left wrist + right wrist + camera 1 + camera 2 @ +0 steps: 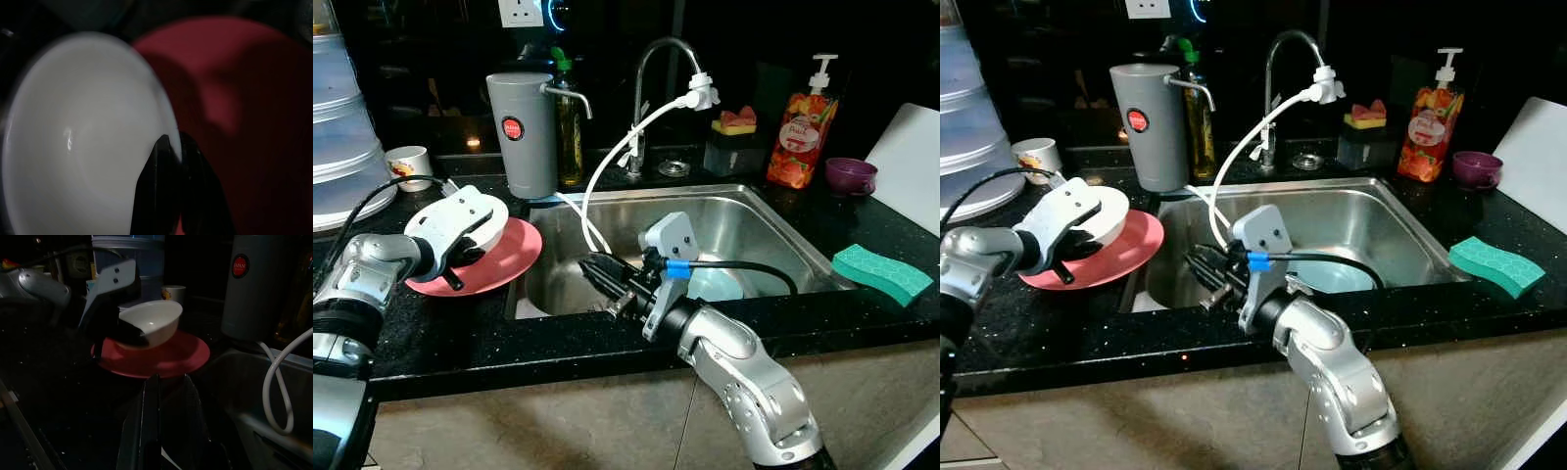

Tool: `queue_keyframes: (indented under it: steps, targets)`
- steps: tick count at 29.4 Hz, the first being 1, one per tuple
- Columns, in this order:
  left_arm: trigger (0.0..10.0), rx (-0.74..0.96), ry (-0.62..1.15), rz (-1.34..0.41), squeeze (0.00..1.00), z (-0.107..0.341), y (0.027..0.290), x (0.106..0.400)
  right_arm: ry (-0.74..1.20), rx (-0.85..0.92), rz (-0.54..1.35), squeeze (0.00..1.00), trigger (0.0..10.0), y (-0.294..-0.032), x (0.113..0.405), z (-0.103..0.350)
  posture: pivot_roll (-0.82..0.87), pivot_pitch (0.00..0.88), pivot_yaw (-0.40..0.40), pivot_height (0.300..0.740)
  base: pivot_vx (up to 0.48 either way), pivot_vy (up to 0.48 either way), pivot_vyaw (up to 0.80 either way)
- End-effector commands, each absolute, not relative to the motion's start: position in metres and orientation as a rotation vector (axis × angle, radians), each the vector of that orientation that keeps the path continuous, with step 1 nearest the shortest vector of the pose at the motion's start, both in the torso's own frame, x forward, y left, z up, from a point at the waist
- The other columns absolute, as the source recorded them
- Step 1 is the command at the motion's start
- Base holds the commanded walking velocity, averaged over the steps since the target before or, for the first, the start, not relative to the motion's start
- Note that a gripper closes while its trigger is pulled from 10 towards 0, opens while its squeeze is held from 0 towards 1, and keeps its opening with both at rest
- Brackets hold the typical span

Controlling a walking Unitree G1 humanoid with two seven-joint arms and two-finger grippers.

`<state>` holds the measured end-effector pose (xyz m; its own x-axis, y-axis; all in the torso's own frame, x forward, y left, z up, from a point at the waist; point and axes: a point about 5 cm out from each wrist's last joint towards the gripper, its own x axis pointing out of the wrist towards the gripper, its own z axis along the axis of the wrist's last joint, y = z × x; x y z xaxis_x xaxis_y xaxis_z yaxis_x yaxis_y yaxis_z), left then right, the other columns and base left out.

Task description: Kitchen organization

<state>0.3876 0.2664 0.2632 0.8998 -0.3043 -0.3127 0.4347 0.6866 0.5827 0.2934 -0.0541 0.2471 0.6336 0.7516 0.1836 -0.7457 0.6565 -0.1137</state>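
Black speckled worktop [460, 323] around a steel sink [759, 211]. Behind the basin: grey water filter canister [521, 132] with a red round label, green-capped bottle [570, 122] just beside it, chrome tap [656, 88] with a white hose [607, 166] looping down into the sink, sponge holder [732, 137], orange soap pump bottle [803, 127], purple cup [850, 176]. Right of the sink, a green sponge [881, 274] and a white board [913, 162] at the edge. Far left, a small patterned mug [408, 164] and stacked clear containers [337, 117].

Left of the sink, on the worktop, a red plate [509, 257]; white bowl [154, 323] held tilted just above it, not lying flat. Left hand [178, 152] clamped narrow on the bowl's rim, one finger inside and one outside, wrist reaching in from the left over the plate's near edge.

Right hand [602, 279] low over the sink's front left corner, pointing toward the plate, fingers close together with nothing between them; forearm rising across the front worktop edge, black cable [744, 266] arching over a pale blue dish [717, 284] in the basin.
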Motion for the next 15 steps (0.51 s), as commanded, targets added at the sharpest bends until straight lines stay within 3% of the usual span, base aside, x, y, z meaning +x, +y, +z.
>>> queue_keyframes:
  steps: [1,6,7,10,15]
  targets:
    - [0.0,0.717,0.234,-0.412,0.00,0.258,0.272,0.386,-0.204,-0.036,0.870,0.00,10.0,-0.051,0.292,0.244,0.06,0.074,0.015,0.740,0.000,0.000,0.00]
    - [0.0,0.829,0.143,-0.398,0.00,0.266,0.266,0.387,-0.211,-0.029,0.857,0.00,10.0,-0.053,0.293,0.246,0.06,0.073,0.012,0.740,0.000,0.000,0.00]
    - [10.0,0.918,0.060,-0.376,0.00,0.275,0.259,0.388,-0.214,-0.023,0.848,0.00,10.0,-0.055,0.294,0.248,0.06,0.073,0.009,0.740,0.000,0.000,0.00]
    - [10.0,1.107,-0.090,-0.355,0.00,0.290,0.244,0.387,-0.228,-0.008,0.815,0.00,10.0,-0.057,0.297,0.252,0.06,0.074,0.007,0.740,0.000,0.000,0.00]
    - [10.0,1.265,-0.290,-0.417,0.00,0.303,0.213,0.379,-0.256,0.098,0.724,0.00,10.0,-0.067,0.306,0.265,0.06,0.076,0.002,0.740,0.000,0.000,0.00]
